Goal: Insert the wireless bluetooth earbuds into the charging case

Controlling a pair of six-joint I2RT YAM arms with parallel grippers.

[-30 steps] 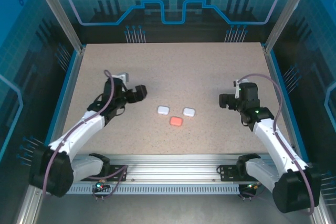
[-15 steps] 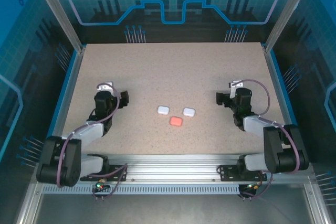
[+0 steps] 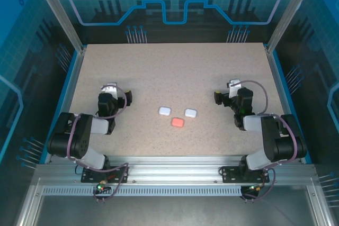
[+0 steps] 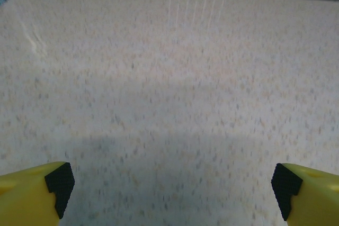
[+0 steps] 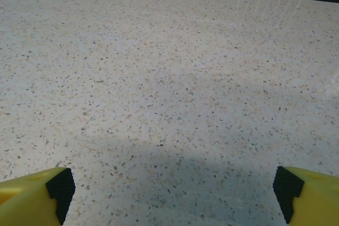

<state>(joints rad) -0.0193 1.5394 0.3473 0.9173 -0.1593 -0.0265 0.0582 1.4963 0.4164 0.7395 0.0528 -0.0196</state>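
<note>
Three charging cases lie on the speckled table (image 3: 175, 67), grouped near its centre and a little toward the near edge. The left white case (image 3: 164, 111) and the right white case (image 3: 190, 113) sit side by side with a small gap between them. The salmon-pink case (image 3: 178, 122) lies just in front of that gap, close to both; contact cannot be confirmed. Each case reads as a single rounded pebble shape lying flat. At this size it cannot be told whether the lids are down or whether the earbuds are inside. The left arm (image 3: 79, 138) is folded back on itself at the left of the table, and the left gripper (image 3: 125, 98) sits low over the surface, well to the left of the cases. Its wrist view confirms the left gripper (image 4: 172, 183) spread wide, black-padded yellow fingertips (image 4: 59, 183) at opposite corners with only bare table between them; nothing is held. The right arm (image 3: 275, 141) is folded likewise at the right, and the right gripper (image 3: 218, 97) sits well to the right of the cases. The right gripper (image 5: 174, 186) also stands fully parted in its own view, fingertips (image 5: 286, 186) far apart over bare table, empty.
</note>
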